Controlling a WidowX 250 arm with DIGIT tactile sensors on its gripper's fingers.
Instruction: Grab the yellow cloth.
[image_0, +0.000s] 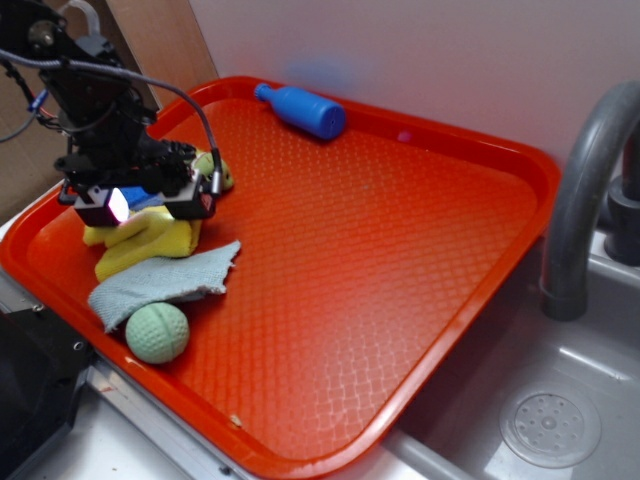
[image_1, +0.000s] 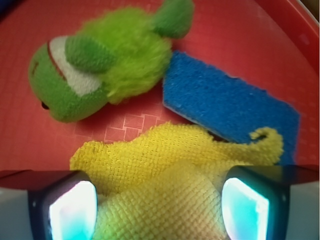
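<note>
The yellow cloth (image_0: 150, 243) lies bunched at the left side of the red tray (image_0: 360, 250), directly under my gripper (image_0: 142, 212). In the wrist view a raised fold of the yellow cloth (image_1: 165, 165) fills the space between my two lit fingers, and the gripper (image_1: 160, 210) stands open astride it. The jaws are wide apart, with one pad (image_1: 72, 210) at the left of the fold and the other at its right. One pointed corner of the cloth curls up over a blue sponge (image_1: 230, 105).
A yellow-green plush toy (image_1: 100, 65) lies just beyond the cloth, beside the sponge. A pale blue-grey cloth (image_0: 165, 282) and a green ball (image_0: 157, 332) sit at the tray's near left. A blue bottle (image_0: 300, 108) lies at the back. A faucet (image_0: 590, 180) and sink (image_0: 560, 420) are on the right.
</note>
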